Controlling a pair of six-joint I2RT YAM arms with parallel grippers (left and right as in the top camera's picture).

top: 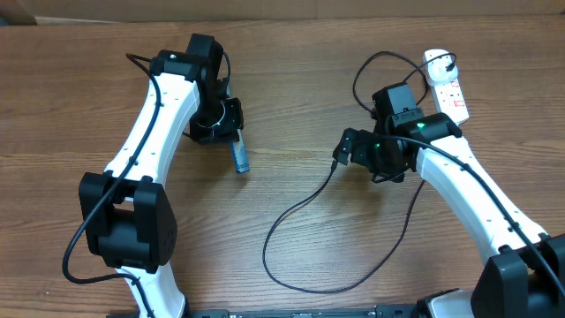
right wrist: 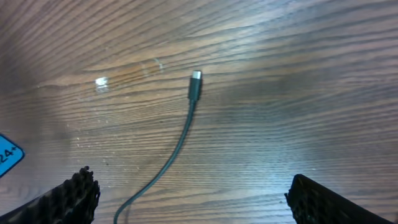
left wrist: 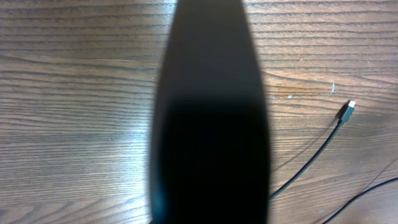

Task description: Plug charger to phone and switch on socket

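Observation:
My left gripper [top: 222, 124] is shut on the phone [top: 239, 159], which sticks out edge-on with a blue-lit face. In the left wrist view the phone [left wrist: 211, 124] is a dark slab that hides the fingers. The charger [top: 300, 208] is a thin black cable looping over the table. Its connector tip [top: 335, 162] lies on the wood and also shows in the left wrist view [left wrist: 348, 109]. My right gripper [top: 346, 147] is open and empty, just above and behind that tip [right wrist: 195, 83]; its fingers [right wrist: 193, 190] straddle the cable. The white socket [top: 447, 85] lies at the far right.
A blue corner of the phone screen [right wrist: 7, 155] shows at the left edge of the right wrist view. The cable's big loop [top: 291, 274] lies near the front edge. The socket's thick white cord [top: 441, 58] and more black cable [top: 371, 71] sit at the back right.

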